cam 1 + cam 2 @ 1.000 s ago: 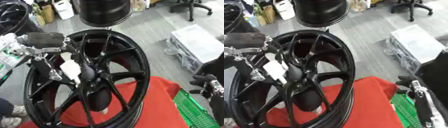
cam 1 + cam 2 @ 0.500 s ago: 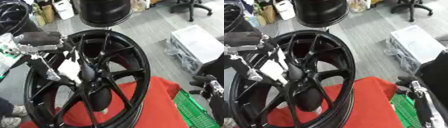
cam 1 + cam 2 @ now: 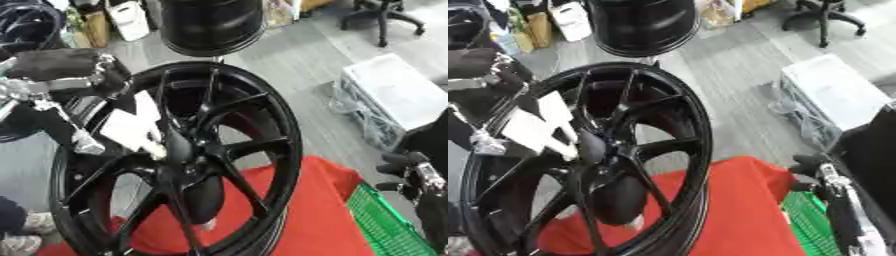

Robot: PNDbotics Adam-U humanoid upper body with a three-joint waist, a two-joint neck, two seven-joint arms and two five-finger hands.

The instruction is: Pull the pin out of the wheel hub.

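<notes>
The black wheel [image 3: 175, 165] fills the space in front of me, lying face up and tilted a little, its thin spokes running in to the hub [image 3: 179, 150] at the middle. It rests on a red cloth [image 3: 289, 220] that spreads under it and toward my right hand. My left hand [image 3: 66, 70] is up at the wheel's upper left rim. Just below my left hand and inward from it, a pale, whitish piece [image 3: 131, 127] lies over the spokes, its lower end reaching the hub. It is blurred, and I cannot tell whether it is the pin or something fixed to it.

Far above my left hand stands a second black wheel [image 3: 213, 25], well apart from the first. Beyond my right hand sits a white box [image 3: 394, 95] on the grey floor. Just beside my right hand, at the lower corner, is a green basket [image 3: 385, 227]; only its mesh wall shows, so I cannot say what is in it.

My left hand shows dark padding and silver parts, but I cannot tell how it is set. My right hand [image 3: 409, 172] rests at the right edge with fingers apart, holding nothing.
</notes>
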